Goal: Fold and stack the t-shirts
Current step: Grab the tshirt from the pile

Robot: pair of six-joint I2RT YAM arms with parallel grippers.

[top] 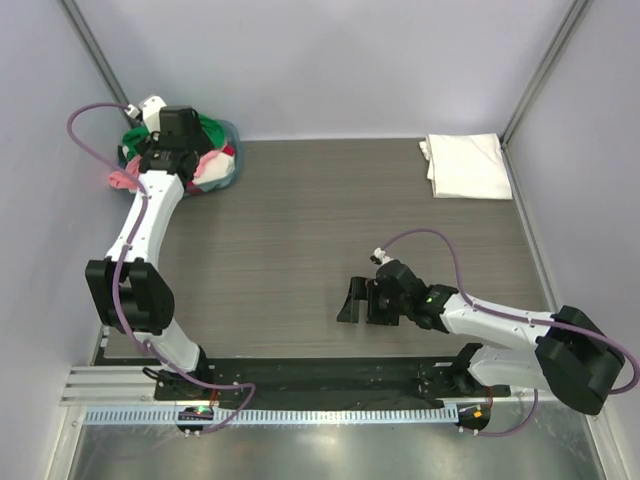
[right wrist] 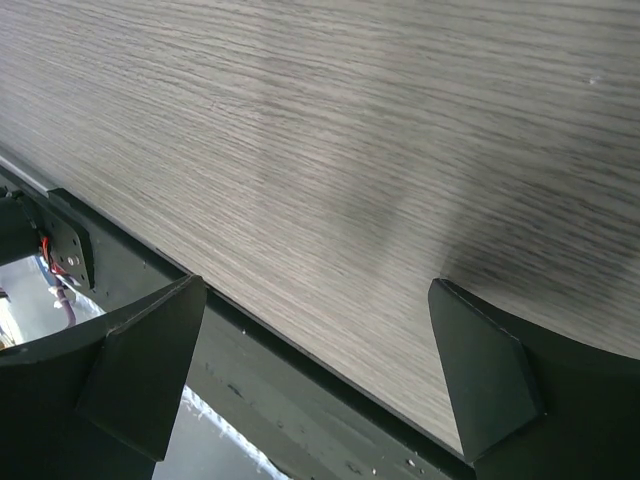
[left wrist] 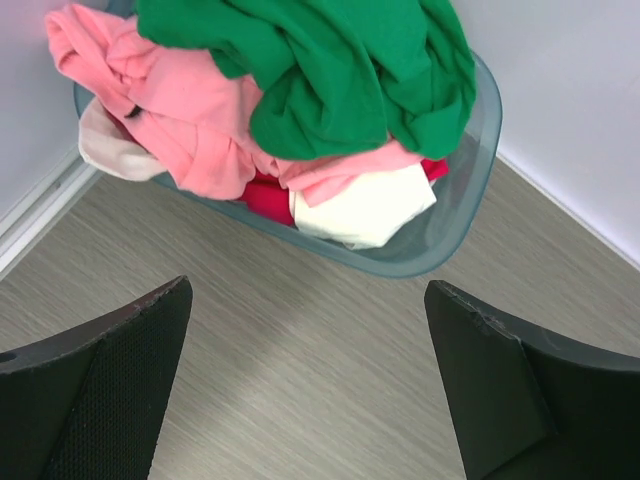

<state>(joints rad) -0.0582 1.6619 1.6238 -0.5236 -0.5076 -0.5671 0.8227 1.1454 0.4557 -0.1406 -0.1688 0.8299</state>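
Basket [left wrist: 462, 205] under t-shirts [left wrist: 330, 70], perhaps four.

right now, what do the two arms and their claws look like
The left arm and right arm both have white links with bulky black joints. A lilac cable runs along each. The right arm has a small green light near its wrist. The left claw and right claw each have two black wedge-shaped fingers; the left's look finely textured inside.
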